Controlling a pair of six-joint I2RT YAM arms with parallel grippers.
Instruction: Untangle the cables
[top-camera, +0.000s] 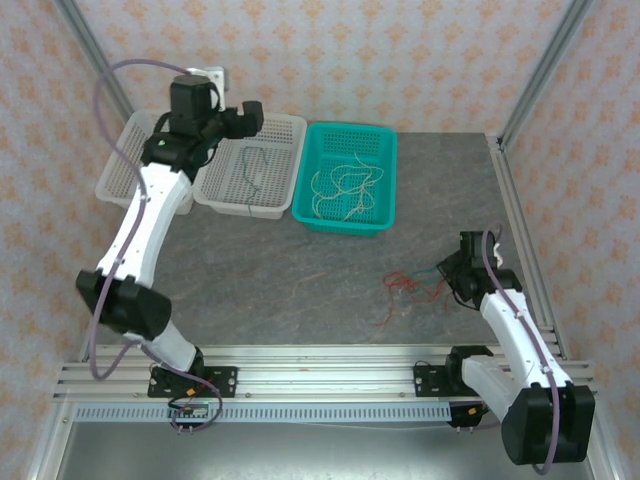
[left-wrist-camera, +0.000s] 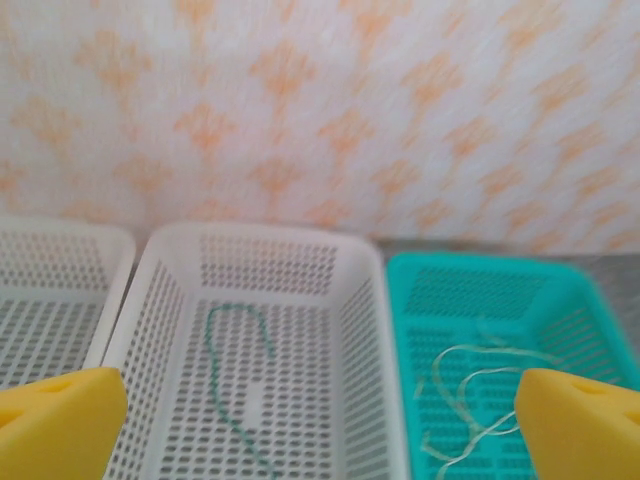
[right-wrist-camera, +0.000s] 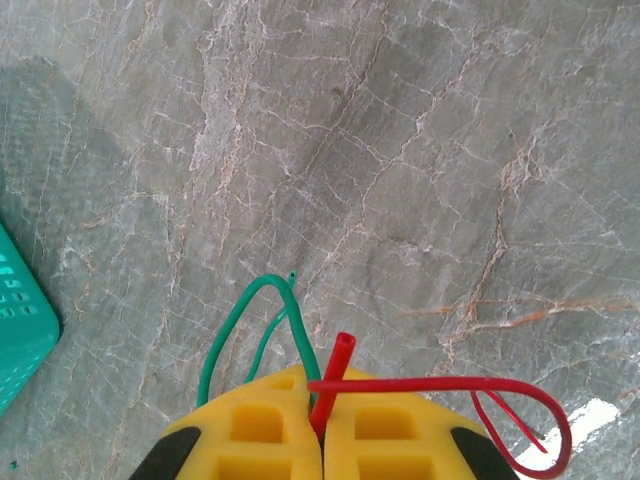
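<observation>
Right gripper (right-wrist-camera: 320, 440) pinching red cable (right-wrist-camera: 338, 362) between closed pads, stub pointing straight ahead, loop trailing right; left gripper (left-wrist-camera: 320, 425) gaping wide, empty.

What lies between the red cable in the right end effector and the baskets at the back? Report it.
Nothing visible on the table: bare surface runs from the red cable, clamped in the shut right end effector, to the teal basket and white basket. The left end effector hangs open above the white basket.

Left basket (top-camera: 113, 182), middle basket (top-camera: 246, 208) and right basket (top-camera: 343, 226) line the table (top-camera: 280, 270)'s far edge; one cable (top-camera: 252, 168) lies in the middle one, several cables (top-camera: 345, 188) in the right; tangled cables (top-camera: 408, 285) lie near the front edge.
</observation>
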